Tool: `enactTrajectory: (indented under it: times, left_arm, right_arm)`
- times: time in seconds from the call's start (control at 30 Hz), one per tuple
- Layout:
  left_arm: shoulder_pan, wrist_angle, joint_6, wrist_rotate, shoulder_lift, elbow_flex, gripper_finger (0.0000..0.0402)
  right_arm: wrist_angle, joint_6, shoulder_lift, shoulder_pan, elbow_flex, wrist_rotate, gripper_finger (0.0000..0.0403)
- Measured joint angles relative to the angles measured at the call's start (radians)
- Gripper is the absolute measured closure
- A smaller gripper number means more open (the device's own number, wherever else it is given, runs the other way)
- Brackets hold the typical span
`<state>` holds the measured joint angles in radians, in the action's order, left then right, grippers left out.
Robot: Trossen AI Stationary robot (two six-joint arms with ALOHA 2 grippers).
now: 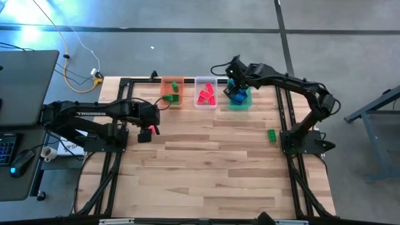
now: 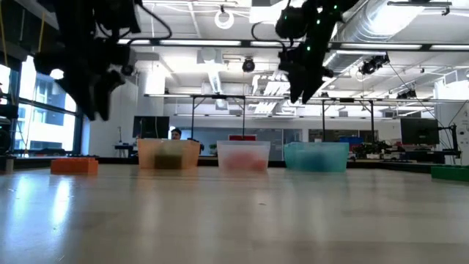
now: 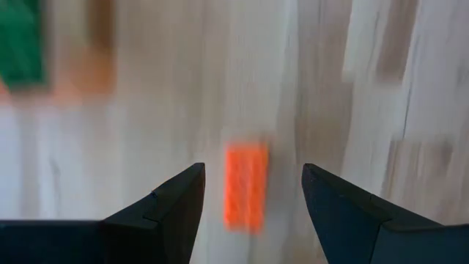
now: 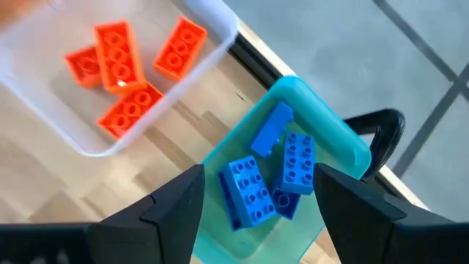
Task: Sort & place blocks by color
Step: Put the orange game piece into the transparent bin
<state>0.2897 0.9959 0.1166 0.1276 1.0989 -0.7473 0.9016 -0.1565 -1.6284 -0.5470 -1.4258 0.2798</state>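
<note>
Blocks, blue [image 4: 267, 180]: several studded bricks lying jumbled in the green tub [image 1: 240, 100], the right-hand tub of a row of three at the far edge of the table [image 1: 206, 162].

Blocks, red-orange [image 4: 121, 70]: four visible in the clear tub [image 1: 205, 92], the middle one of the row. One further red-orange block [image 3: 245, 187] lies flat on the bare table at the left, near the left end effector.

Blocks, green: a few [image 1: 173, 94] in the orange tub [image 1: 172, 84], the left-hand one of the row. One loose green block [image 1: 272, 134] lies alone on the table at the right side, well apart from the tubs and close to the right arm's base.

Right end effector [image 4: 256, 213]: above the green tub, fingers spread wide, nothing between them; the blue blocks show in the gap below.

Left end effector [image 3: 253, 209]: over the left part of the table, on the near side of the orange tub, fingers spread wide and holding nothing; the loose red-orange block shows on the wood between them.

Tubs, low view: the three stand side by side and apart from one another, with both arms hanging above the table.

Surroundings: a laptop [image 1: 25, 81] and cables on a desk left of the table; grey floor beyond.
</note>
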Motion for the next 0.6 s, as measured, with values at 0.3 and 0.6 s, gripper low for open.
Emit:
enactTrajectory:
  times: [0.3, 0.6]
  left_arm:
    - [0.019, -0.022, -0.026, -0.028, 0.019, -0.001, 0.0186]
    - [0.019, 0.025, -0.060, 0.017, 0.131, -0.001, 0.0186]
  right_arm:
    - [0.000, -0.026, 0.076, 0.082, 0.000, 0.007, 0.0160]
    - [-0.003, -0.026, 0.078, 0.125, 0.000, 0.012, 0.0160]
